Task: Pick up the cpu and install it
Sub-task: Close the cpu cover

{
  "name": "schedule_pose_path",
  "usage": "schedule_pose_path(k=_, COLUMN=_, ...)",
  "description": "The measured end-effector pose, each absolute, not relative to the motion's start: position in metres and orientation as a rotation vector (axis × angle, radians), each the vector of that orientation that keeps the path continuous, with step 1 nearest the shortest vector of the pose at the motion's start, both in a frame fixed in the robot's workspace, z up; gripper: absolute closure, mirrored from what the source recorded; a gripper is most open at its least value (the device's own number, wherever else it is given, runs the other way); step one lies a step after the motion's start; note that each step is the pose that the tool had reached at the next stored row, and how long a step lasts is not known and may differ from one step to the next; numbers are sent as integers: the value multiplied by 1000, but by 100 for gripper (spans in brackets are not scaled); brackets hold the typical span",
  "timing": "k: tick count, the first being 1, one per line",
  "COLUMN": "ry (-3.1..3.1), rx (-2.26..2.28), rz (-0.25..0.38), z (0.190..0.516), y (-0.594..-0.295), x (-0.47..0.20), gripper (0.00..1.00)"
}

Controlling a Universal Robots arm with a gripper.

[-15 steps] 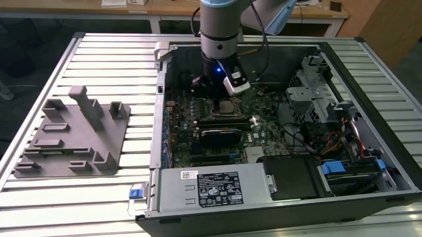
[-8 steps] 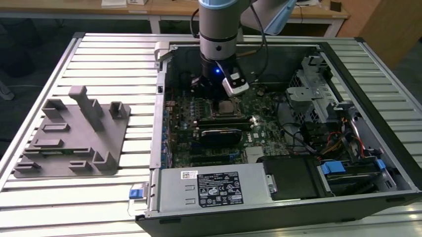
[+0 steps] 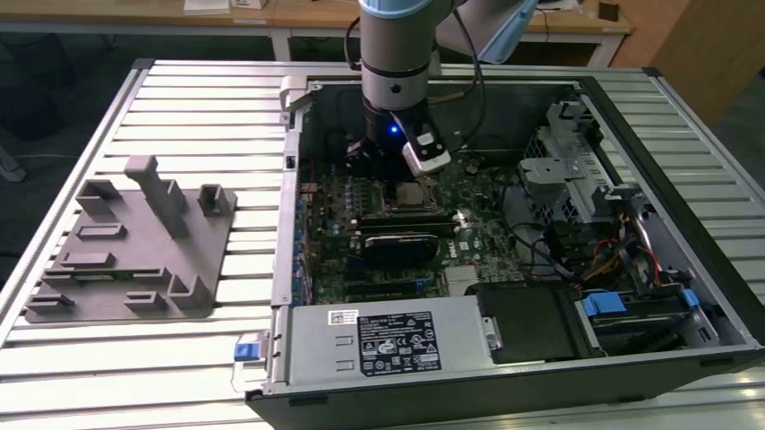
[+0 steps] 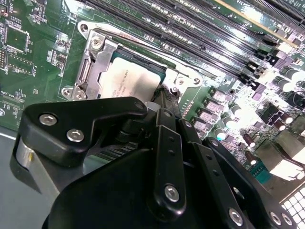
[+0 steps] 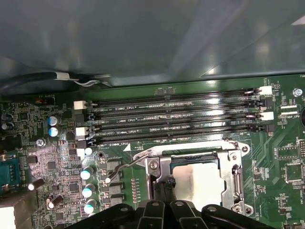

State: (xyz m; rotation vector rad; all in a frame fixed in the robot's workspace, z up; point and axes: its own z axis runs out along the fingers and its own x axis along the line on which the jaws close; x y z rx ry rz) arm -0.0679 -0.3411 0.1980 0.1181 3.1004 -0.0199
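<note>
The cpu (image 4: 128,81) is a flat square chip with a shiny silver top. It lies flat inside the metal frame of the motherboard socket (image 4: 93,62), whose lid is open. The first wrist view shows the cpu (image 5: 200,179) in the socket (image 5: 236,167) too. In the exterior view the cpu (image 3: 413,194) sits just below the arm's wrist. My gripper (image 4: 164,95) hangs low over the board with its fingers drawn together, shut on nothing. Its tips (image 5: 165,185) are at the cpu's edge by the socket frame; I cannot tell if they touch. In the exterior view the gripper (image 3: 400,179) stands upright over the socket.
The open computer case (image 3: 287,179) lies on a slatted table, walls rising around the board. Memory slots (image 5: 176,119) run beside the socket, and the socket's wire lever (image 5: 128,164) sticks out. A grey fixture tray (image 3: 132,242) stands at the exterior view's left. A power supply (image 3: 382,345) is nearest the camera.
</note>
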Motion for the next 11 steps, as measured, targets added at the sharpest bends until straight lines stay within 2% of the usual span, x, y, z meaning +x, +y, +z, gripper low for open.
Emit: schedule_pose_path(k=11, ry=3100, rx=118, rz=-20, z=198, y=-341, x=-68, gripper=89)
